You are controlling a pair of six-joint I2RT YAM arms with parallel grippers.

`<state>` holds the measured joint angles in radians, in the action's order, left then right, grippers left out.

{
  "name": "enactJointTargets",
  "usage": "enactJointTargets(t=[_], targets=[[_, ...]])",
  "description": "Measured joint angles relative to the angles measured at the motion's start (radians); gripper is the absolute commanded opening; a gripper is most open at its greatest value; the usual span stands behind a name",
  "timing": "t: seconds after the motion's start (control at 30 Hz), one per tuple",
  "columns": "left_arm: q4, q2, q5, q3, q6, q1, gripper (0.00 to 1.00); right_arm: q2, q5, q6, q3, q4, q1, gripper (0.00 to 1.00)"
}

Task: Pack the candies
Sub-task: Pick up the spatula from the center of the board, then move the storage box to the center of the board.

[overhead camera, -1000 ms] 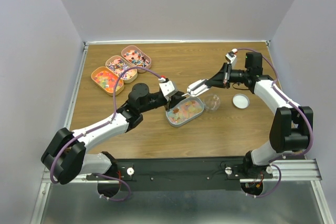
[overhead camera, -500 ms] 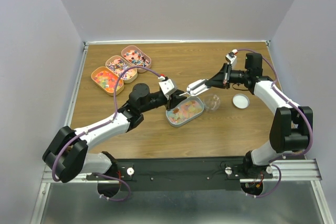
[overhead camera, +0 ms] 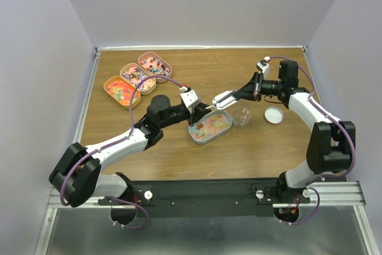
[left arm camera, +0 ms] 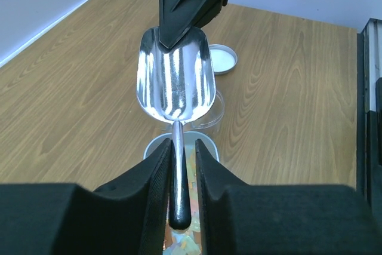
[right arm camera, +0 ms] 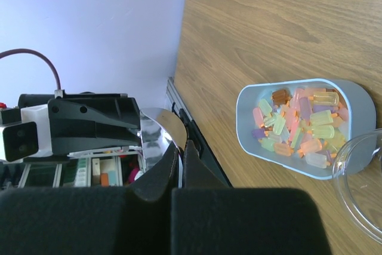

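We saw a brown wood-grain tabletop (overhead camera: 203, 67) boxed in by plain lilac walls (overhead camera: 197, 4). The candies (right arm camera: 298, 126), tiny pastel sweets, lay in a grey-blue oval tin (right arm camera: 358, 97) mid-table, with more in three pinkish oval tins (overhead camera: 106, 86) at the far left corner. A silver metal scoop (left arm camera: 176, 82) hung in the air over the grey-blue tin. The left gripper (left arm camera: 183, 147) pinched its handle, and the right gripper (right arm camera: 181, 147) was clamped on its bowl rim.
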<state>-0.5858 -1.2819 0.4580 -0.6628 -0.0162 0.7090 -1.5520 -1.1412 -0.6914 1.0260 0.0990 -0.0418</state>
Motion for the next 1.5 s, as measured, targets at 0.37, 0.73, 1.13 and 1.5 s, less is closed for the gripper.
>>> enactJointTargets(t=[0.37, 0.73, 1.13, 1.5], targets=[[0.000, 0.000, -0.012, 0.000, -0.003, -0.002, 0.00, 0.002, 0.002, -0.015, -0.016, -0.005, 0.000, 0.19], [0.186, 0.058, -0.046, -0.003, 0.040, -0.014, 0.00, 0.044, 0.082, 0.018, -0.025, -0.004, 0.000, 0.77], [0.420, 0.249, -0.142, -0.016, 0.104, -0.066, 0.00, 0.049, 0.412, 0.288, 0.110, 0.248, -0.048, 0.56], [0.497, 0.341, -0.210, 0.005, 0.125, -0.096, 0.00, -0.233, 0.717, 0.549, 0.337, 0.455, -0.327, 0.51]])
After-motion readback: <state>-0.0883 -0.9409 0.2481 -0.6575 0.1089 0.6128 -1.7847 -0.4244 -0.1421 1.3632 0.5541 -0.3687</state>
